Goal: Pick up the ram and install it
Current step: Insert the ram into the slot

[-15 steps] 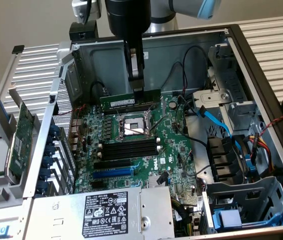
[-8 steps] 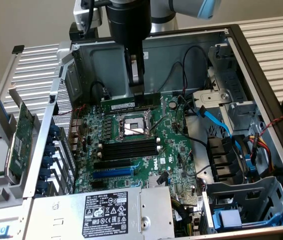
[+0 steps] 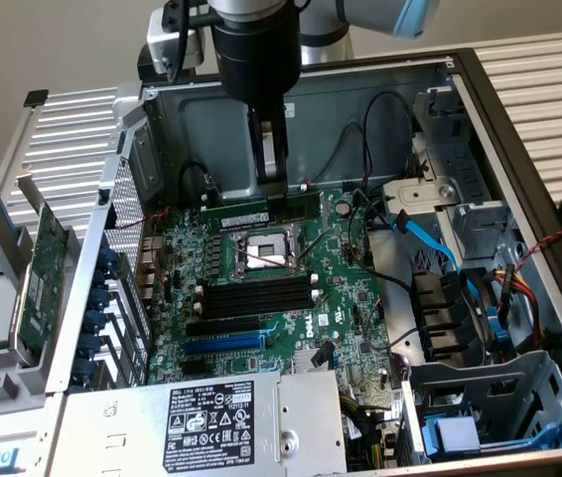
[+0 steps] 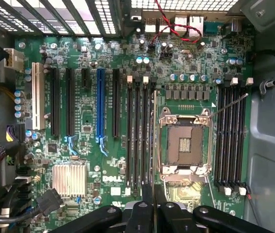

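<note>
1. One risk stands out. The ram [image 3: 261, 212] is hanging just beside the open processor socket [image 3: 266, 254]. If it is coming down out of line with a memory slot [image 4: 138, 141], its edge could be striking the socket frame or the bare contacts instead of seating.
2. Another risk is tilting. The grip is sitting near the stick's middle, so uneven pressing could be seating one end while the other is riding high, flexing the thin board.
3. The gripper [image 3: 271, 191] is pinching the ram between its closed fingers. In the wrist view, the green stick is appearing edge-on, running straight out from the fingertips.
4. The ram is lying level, lengthwise along the slots beyond the socket as the exterior view is showing it. Whether it is touching a slot, I cannot tell.
5. The arm is reaching down from above into the open computer case [image 3: 360, 89], with its wrist pointing straight at the motherboard [image 3: 351, 298].
</note>
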Tool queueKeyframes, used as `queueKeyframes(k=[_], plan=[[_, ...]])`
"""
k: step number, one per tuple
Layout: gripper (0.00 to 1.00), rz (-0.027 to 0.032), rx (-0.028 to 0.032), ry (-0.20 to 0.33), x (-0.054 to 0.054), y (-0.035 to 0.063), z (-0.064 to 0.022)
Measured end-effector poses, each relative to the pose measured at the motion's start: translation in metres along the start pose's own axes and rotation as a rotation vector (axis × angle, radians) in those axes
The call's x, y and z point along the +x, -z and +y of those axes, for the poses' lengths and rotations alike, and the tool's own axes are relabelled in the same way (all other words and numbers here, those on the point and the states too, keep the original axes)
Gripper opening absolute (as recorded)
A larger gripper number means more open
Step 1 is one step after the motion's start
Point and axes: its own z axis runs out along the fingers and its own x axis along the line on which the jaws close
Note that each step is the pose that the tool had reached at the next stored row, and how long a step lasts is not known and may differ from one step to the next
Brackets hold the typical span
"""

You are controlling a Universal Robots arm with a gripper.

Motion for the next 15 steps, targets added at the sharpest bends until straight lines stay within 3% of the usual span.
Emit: queueKeyframes(k=[7,15], plan=[[0.13,-0.0015,0.0000,-0.002,0.010,-0.0038,0.0000],[0.13,-0.0004,0.0001,-0.008,0.012,-0.0079,0.0004]])
